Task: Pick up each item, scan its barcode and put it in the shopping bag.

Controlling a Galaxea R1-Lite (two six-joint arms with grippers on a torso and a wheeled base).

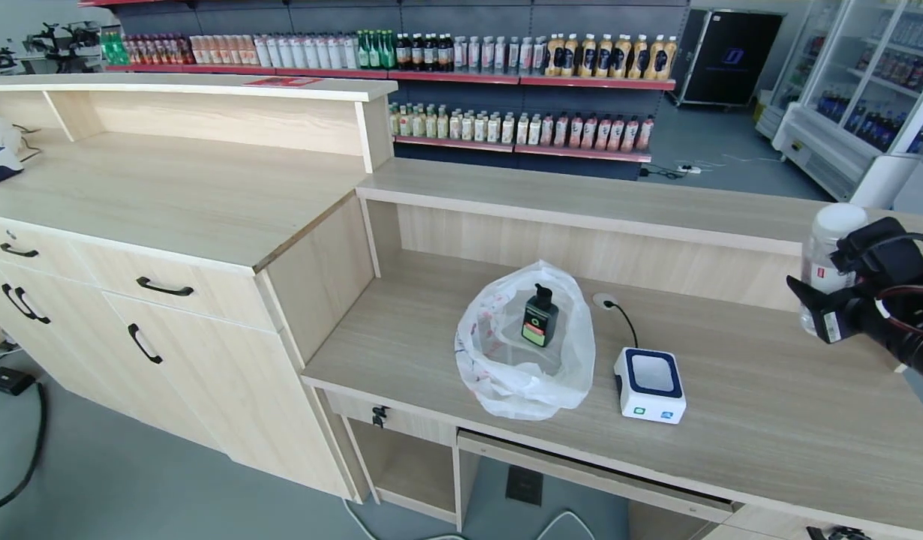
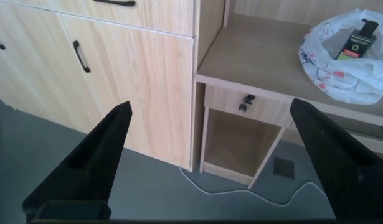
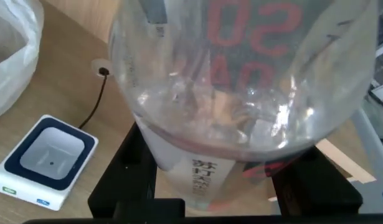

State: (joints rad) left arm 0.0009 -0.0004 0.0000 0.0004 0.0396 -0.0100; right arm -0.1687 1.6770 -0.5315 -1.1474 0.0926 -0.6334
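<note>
The left gripper (image 2: pixel 211 104) is being held high, out in front of the counter's (image 1: pixel 769 420) front edge and well left of the scanner (image 1: pixel 649 382), with its jaws spread wide and nothing between them. The right gripper (image 1: pixel 825 304) is being held above the counter, well right of the scanner, its jaws clenched on a clear bottle (image 1: pixel 829 240) that is being carried upright, white cap on top. The scanner is sitting face up near the front edge, and bare counter is lying open between it and the bottle. Just left of the scanner, the bag (image 1: pixel 506 375) is standing open with a dark pump bottle (image 1: pixel 540 319) inside. Behind the scanner, a cable (image 1: pixel 625 319) is running to a hole (image 1: pixel 604 300). Farther back, the counter is being closed off by a raised ledge (image 1: pixel 581 202).
</note>
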